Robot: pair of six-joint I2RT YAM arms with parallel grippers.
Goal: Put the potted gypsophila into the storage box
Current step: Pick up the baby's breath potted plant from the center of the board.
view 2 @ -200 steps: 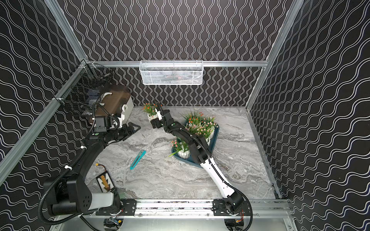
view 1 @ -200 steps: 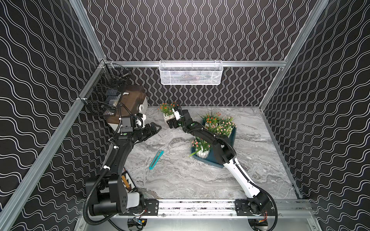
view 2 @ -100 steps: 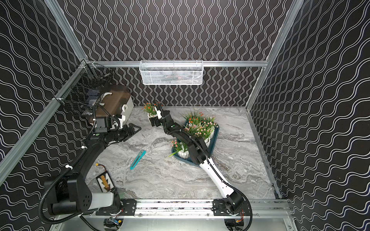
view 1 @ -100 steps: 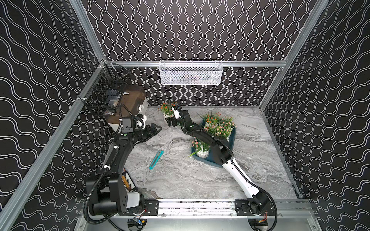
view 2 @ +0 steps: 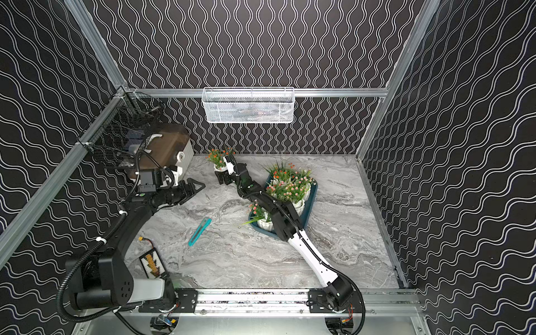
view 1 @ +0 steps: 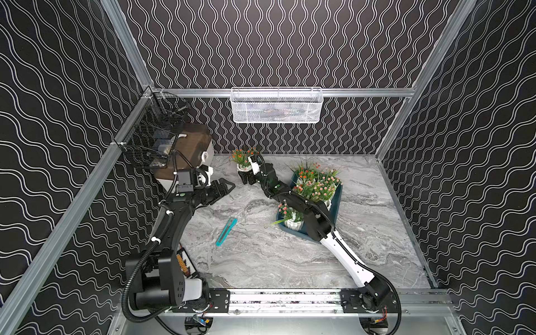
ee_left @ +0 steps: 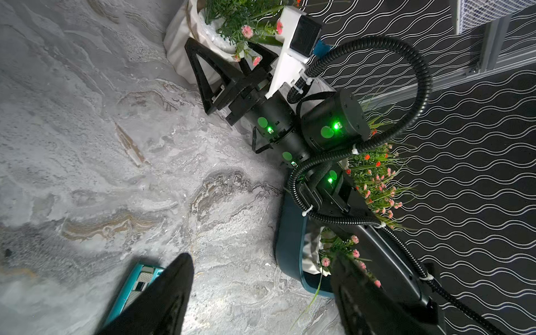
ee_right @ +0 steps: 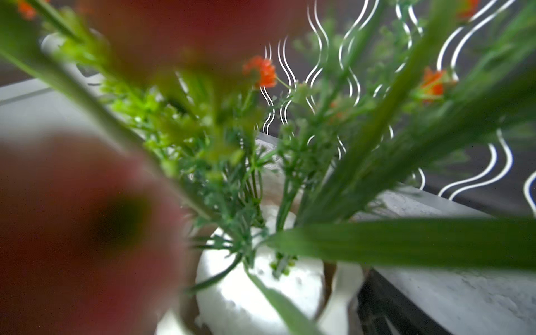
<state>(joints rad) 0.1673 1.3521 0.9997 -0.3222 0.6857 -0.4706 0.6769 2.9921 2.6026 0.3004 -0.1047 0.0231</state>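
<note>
— Where's your right arm?
— I have it stretched far-left, right gripper low, jaws wide.
— The left?
— Bent on the left side, left gripper pointing right, jaws partly apart, empty.

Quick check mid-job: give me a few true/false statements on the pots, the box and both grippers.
1. One potted gypsophila stands on the table outside the storage box. True.
2. The right gripper is shut on it. False: its jaws stand open, one on either side of it.
3. The left gripper holds the utility knife. False: it is open and empty; the knife lies on the table.
4. The storage box holds several pots. True.
</note>
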